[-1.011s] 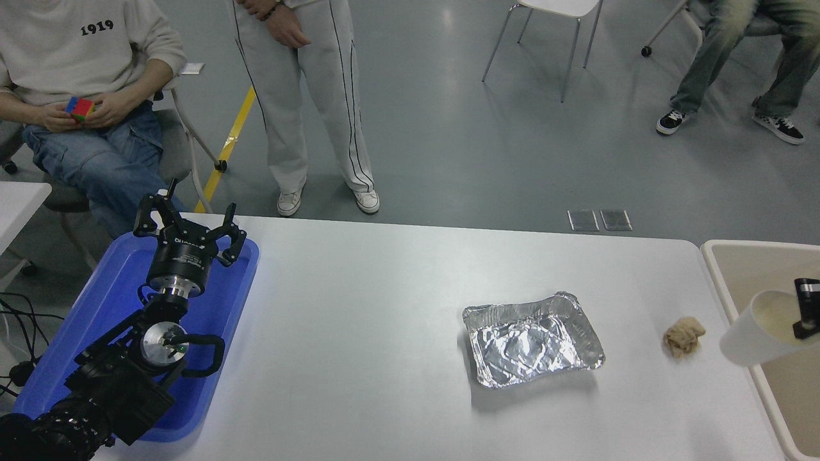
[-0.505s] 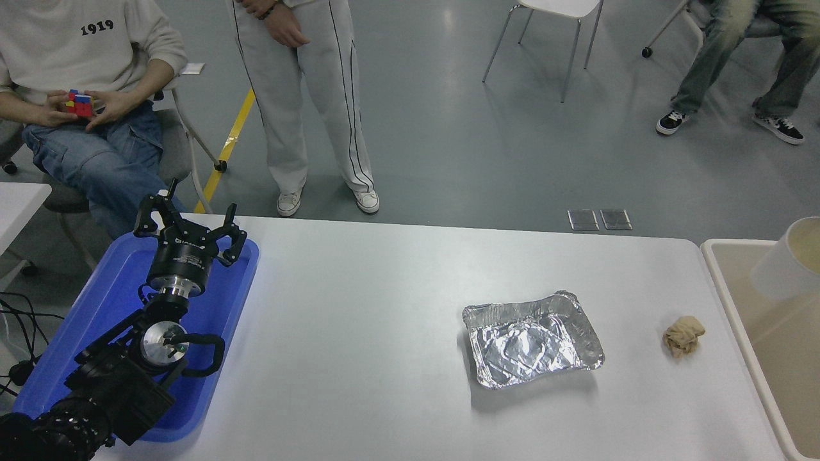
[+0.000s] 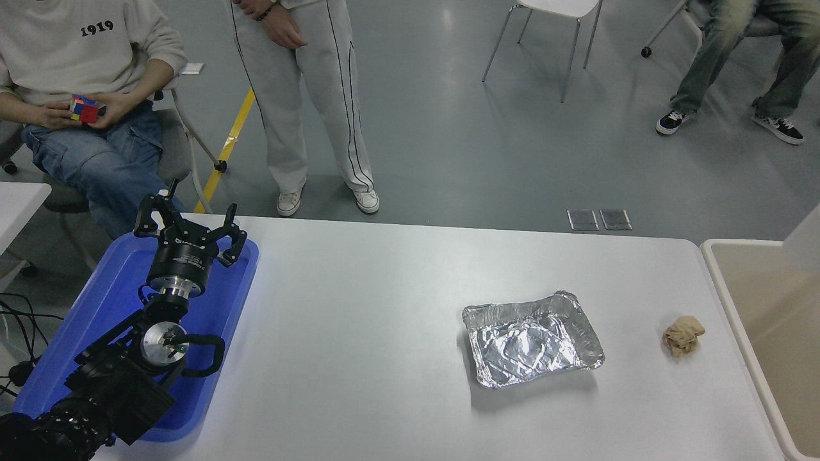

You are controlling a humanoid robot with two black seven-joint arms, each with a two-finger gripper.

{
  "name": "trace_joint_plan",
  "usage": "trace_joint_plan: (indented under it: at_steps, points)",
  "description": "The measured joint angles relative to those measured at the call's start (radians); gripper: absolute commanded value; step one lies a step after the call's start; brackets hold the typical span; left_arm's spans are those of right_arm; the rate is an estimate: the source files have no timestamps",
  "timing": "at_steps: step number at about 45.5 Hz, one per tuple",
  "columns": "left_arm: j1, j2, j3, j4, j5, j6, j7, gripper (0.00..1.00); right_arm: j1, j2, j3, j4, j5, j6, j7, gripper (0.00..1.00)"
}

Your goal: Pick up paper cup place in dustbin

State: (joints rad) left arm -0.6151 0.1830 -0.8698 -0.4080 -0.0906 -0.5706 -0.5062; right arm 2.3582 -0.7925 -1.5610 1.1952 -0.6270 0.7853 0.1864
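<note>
The paper cup (image 3: 806, 243) has risen from over the bin's near part to the picture's right edge, only a pale sliver showing above the dustbin (image 3: 716, 269). The right gripper has left view, its grip unknowable. The left gripper (image 3: 189, 225) rests spread open over the blue tray (image 3: 102, 301). A sweatshirt reads "1919".

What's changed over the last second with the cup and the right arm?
The paper cup has risen up and to the right over the dustbin; only a pale sliver shows at the right edge now. The right gripper, seen on the cup a second ago, has left the view. The foil tray, the crumpled paper ball and the left gripper, parked over the blue tray, have not moved.
</note>
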Motion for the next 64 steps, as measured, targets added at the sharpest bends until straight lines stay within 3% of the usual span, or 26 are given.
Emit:
trace_joint_plan:
  at_steps: [17, 32, 43, 64]
  points:
    - [0.0, 0.0, 0.0, 0.0, 0.0, 0.0, 0.0, 1.0, -0.224, -0.033, 0.013, -0.105, 0.046, -0.045, -0.001, 0.0]
    - [0.0, 0.0, 0.0, 0.0, 0.0, 0.0, 0.0, 1.0, -0.549, -0.087, 0.151, -0.254, 0.218, -0.339, -0.002, 0.0]
    - [0.0, 0.0, 0.0, 0.0, 0.0, 0.0, 0.0, 1.0, -0.809, -0.095, 0.306, -0.397, 0.269, -0.506, -0.002, 0.0]
    - [0.0, 0.0, -0.001, 0.0, 0.0, 0.0, 0.0, 1.0, -1.372, 0.017, 0.763, -0.839, 0.295, -0.586, -0.01, 0.0]
